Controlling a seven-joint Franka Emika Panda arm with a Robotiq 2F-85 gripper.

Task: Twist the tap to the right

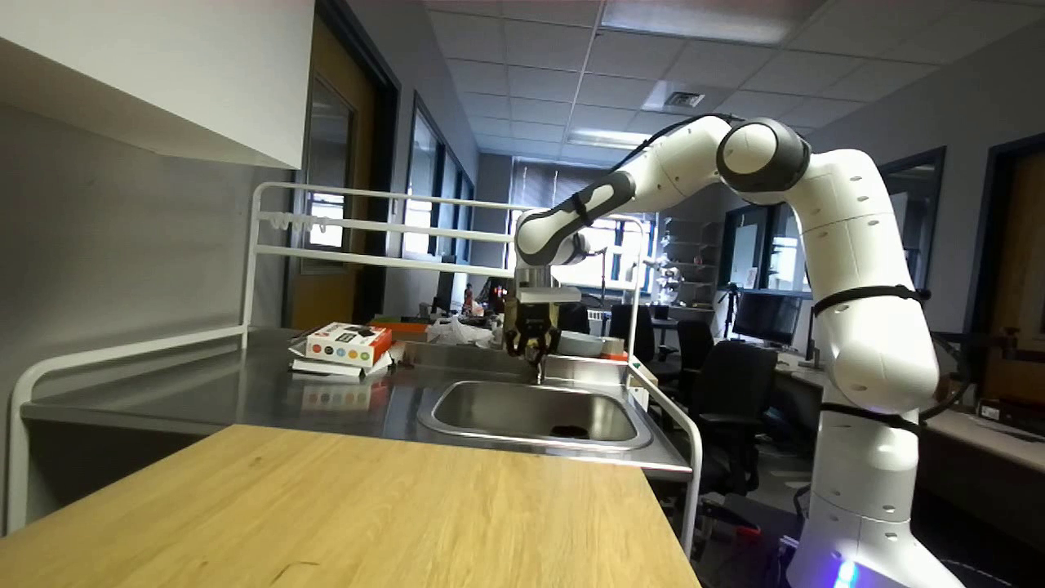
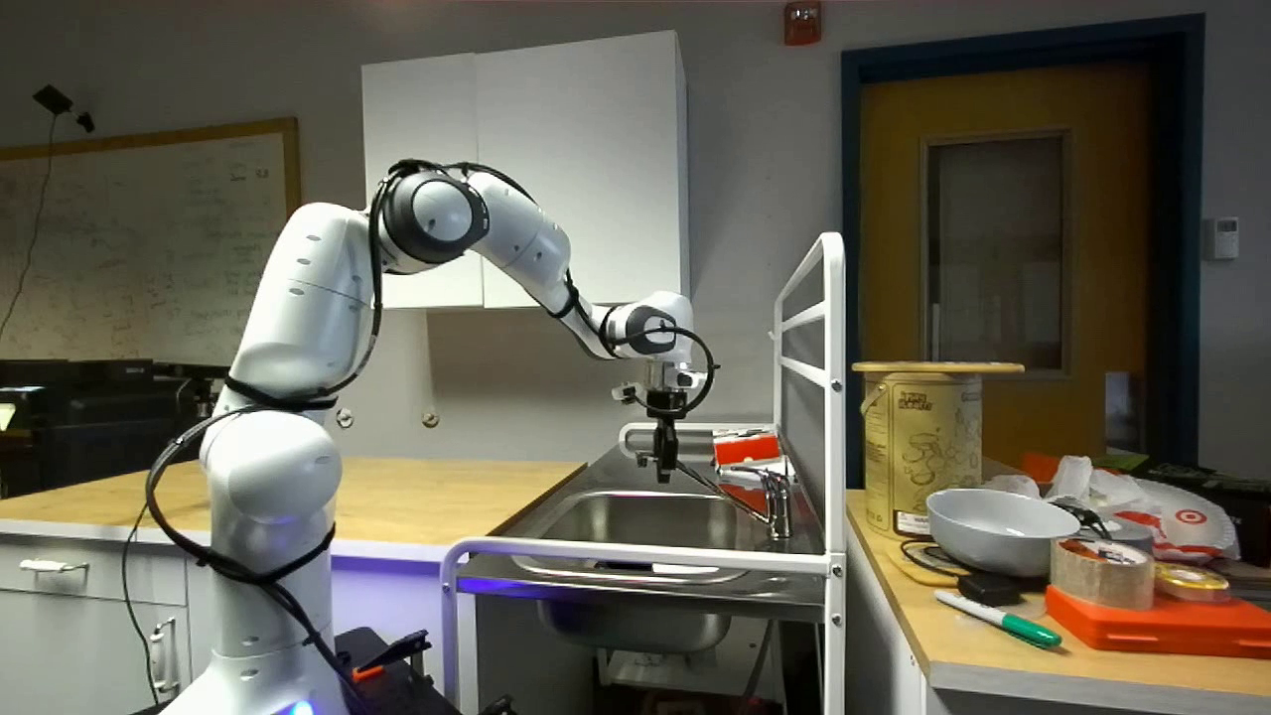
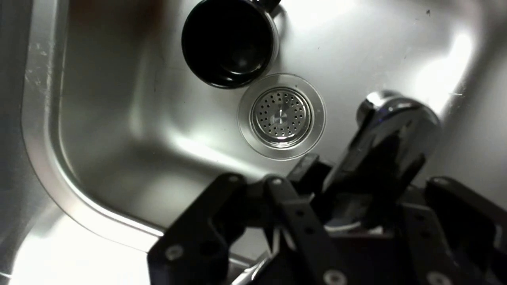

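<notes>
The tap (image 2: 780,511) is grey metal and stands at the back edge of the steel basin (image 1: 645,433). Its thin spout slants up over the basin to my gripper (image 2: 664,475). In the wrist view the chrome spout (image 3: 404,122) lies between my black fingers (image 3: 356,186), its rounded end sticking out past them over the basin. The left finger pad is right beside the spout, touching or nearly so. The right pad is hidden in the dark, so I cannot tell whether the fingers are clamped. In an exterior view the gripper (image 1: 535,347) points down and covers most of the tap.
A black mug (image 3: 229,43) is in the basin by the drain (image 3: 281,117). A white rail frame (image 2: 834,397) stands behind the tap, with a low rail (image 2: 635,548) along one counter side. A red-white box (image 1: 343,343) lies on the steel counter. A wooden tabletop (image 1: 367,498) adjoins.
</notes>
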